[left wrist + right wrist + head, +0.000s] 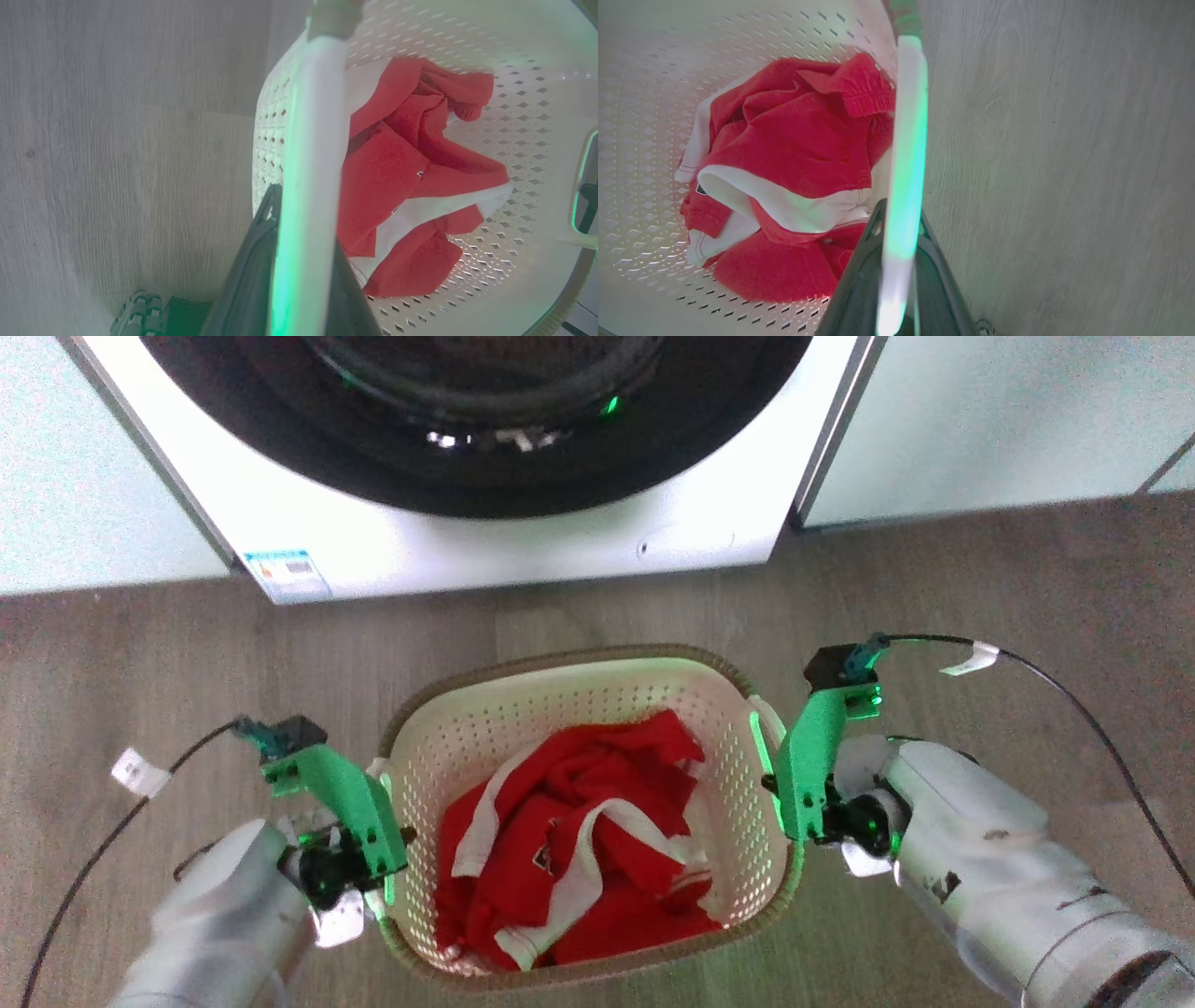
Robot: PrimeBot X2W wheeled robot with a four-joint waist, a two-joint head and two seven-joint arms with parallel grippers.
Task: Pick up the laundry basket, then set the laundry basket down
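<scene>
Head camera looks steeply down on the laundry basket (560,709); both wrist cameras, close at either side, share its inside.

**Cream-white perforated plastic laundry basket (569,709) sits upright, loaded**

The small laundry basket is rounded-rectangular, with walls and bottom pierced by rows of little diamond-shaped holes and a brown woven-look rim running round the top. It stands upright with its mouth open upward, near the middle of the scene, just on the near side of the white front-loading washing machine (523,546), over the grey wood-look floor (934,607). Whether its bottom touches the floor cannot be told. A white loop handle (758,733) stands up on its right side and another (310,154) on its left. A crumpled red-and-white garment (579,840) lies inside, covering most of the bottom.
</scene>
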